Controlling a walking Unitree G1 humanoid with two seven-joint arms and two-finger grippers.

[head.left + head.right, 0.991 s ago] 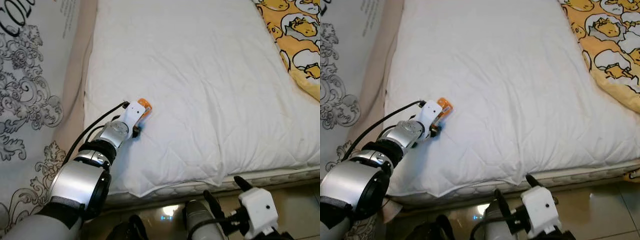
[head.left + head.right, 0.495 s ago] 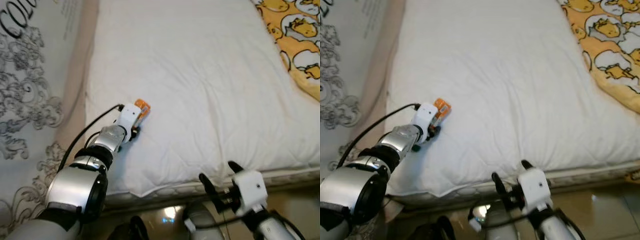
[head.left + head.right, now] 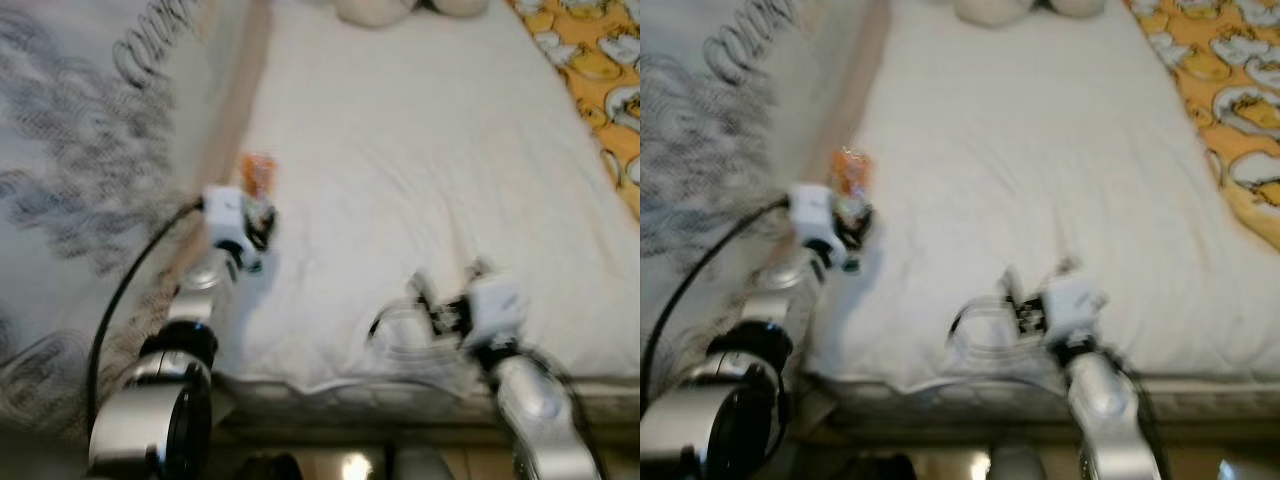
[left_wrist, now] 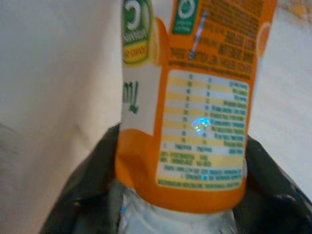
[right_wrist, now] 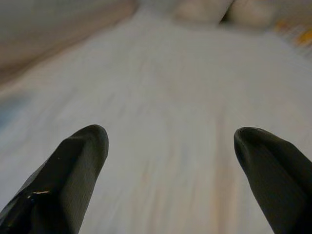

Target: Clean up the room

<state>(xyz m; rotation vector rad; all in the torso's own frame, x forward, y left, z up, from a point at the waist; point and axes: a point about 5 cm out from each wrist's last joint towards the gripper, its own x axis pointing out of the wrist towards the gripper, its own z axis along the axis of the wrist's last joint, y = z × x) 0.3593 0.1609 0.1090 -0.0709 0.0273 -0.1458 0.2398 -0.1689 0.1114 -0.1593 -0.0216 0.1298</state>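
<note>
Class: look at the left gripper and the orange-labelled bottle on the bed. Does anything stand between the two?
Nothing visible does. The left gripper is already shut on the orange-labelled bottle, whose body sits between the black fingers over the white bed. The right gripper is open above bare bedding.

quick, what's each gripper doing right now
left gripper: shut on the orange-labelled bottle.
right gripper: open, holding nothing, over the white bed.

We see the white bed (image 3: 420,170) lying broad and bare ahead of the right claw (image 3: 447,290), whose fingers stand apart. The patterned wall (image 3: 80,180) closes in just beside the left claw (image 3: 255,205) and its orange-labelled bottle (image 3: 258,175). Pale cushions (image 3: 385,8) block the far end, a yellow blanket (image 3: 600,70) the right edge
</note>
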